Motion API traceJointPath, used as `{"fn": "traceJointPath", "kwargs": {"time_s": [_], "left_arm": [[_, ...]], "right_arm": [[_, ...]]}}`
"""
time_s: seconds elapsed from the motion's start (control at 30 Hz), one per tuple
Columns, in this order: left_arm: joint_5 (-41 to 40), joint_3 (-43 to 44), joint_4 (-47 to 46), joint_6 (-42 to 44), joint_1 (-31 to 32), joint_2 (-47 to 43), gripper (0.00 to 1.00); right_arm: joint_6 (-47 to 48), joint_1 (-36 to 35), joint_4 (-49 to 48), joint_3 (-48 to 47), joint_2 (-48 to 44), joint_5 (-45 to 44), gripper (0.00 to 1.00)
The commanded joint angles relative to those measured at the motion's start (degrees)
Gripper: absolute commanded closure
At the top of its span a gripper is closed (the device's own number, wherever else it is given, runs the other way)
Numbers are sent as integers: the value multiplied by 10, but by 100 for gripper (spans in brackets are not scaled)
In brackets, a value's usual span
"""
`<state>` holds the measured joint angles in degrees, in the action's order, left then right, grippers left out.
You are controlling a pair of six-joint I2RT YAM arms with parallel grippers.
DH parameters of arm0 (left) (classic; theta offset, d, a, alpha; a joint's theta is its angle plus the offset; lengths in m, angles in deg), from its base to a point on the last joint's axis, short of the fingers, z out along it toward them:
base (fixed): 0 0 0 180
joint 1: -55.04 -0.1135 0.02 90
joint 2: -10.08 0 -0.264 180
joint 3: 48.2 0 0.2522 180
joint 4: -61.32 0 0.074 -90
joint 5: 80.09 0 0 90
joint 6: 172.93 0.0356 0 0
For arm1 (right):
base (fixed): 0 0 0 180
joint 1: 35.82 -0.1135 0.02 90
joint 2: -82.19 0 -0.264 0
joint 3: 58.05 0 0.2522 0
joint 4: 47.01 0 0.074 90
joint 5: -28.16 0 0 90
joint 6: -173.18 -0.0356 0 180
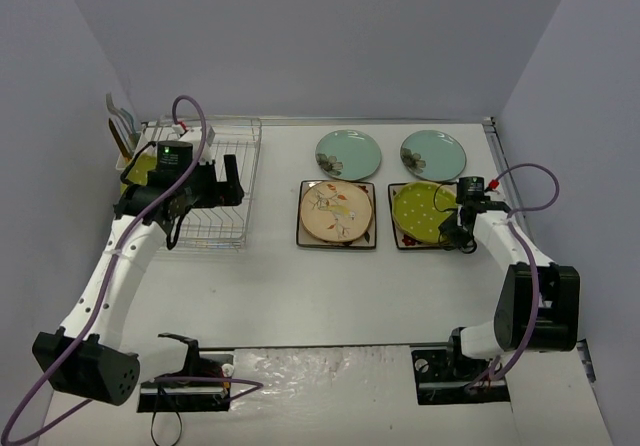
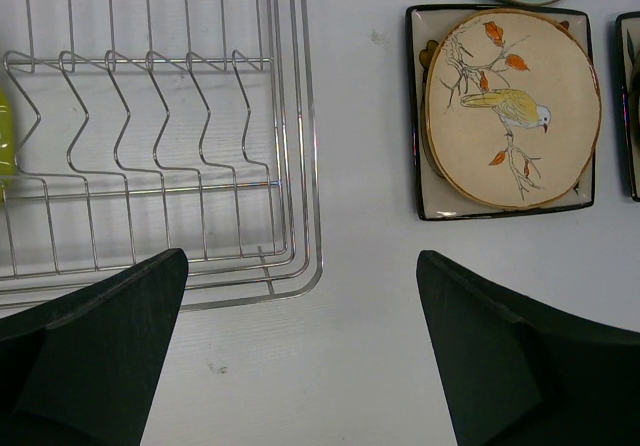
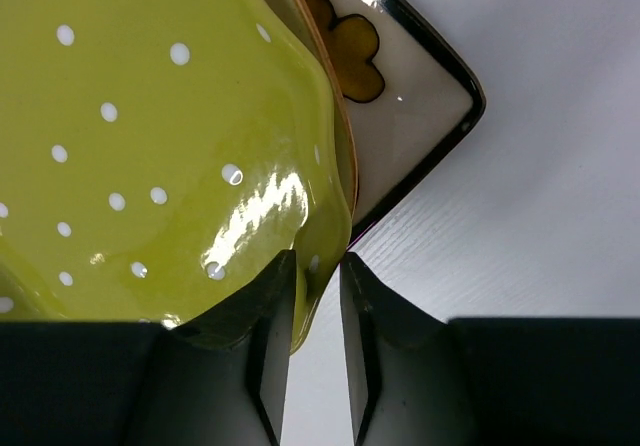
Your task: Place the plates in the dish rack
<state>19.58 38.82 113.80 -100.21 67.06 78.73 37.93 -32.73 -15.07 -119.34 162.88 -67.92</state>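
Step in hand: pick-up of the lime-green plate [image 3: 150,136], which tops the right-hand stack on a square plate [image 3: 410,106], well apart from the dish rack [image 2: 300,166].
Right arm: reaches forward with its wrist tipped down, and the right gripper [image 3: 315,261] pinches the plate's near rim between fingers drawn close.
Left arm: stretched over the rack's corner, with the left gripper [image 2: 302,258] spread wide and holding nothing.
Next move: probably a lift clear of the stack, then a carry across to a free slot between the prongs. The thin rim hold could slip.
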Motion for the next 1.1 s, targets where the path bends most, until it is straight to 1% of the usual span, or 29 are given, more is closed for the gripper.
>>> {"fn": "traceJointPath", "kwargs": {"time_s": [0.0, 0.07, 0.27, 0.47, 0.57, 0.73, 0.93, 1.07], "left_arm": [[7, 15, -27, -11, 8, 5, 3], [7, 21, -24, -10, 9, 9, 3], [12, 27, -25, -20, 18, 21, 3], [11, 30, -41, -37, 45, 35, 3], [18, 31, -53, -51, 61, 43, 3], [24, 33, -72, -76, 87, 63, 3], [22, 46, -82, -86, 122, 92, 3], [21, 52, -93, -94, 143, 111, 3]], "right_arm": [[-11, 2, -11, 0, -11, -11, 95], [-11, 2, -10, -1, -21, -3, 100], [-9, 1, -10, -10, -59, 48, 100], [12, 0, -11, -20, -93, 91, 100], [16, 2, -11, -23, -104, 102, 100], [27, 1, -19, -15, -104, 148, 100], [51, 1, -50, 14, -104, 181, 100], [69, -12, -103, 49, -108, 217, 100]]}}
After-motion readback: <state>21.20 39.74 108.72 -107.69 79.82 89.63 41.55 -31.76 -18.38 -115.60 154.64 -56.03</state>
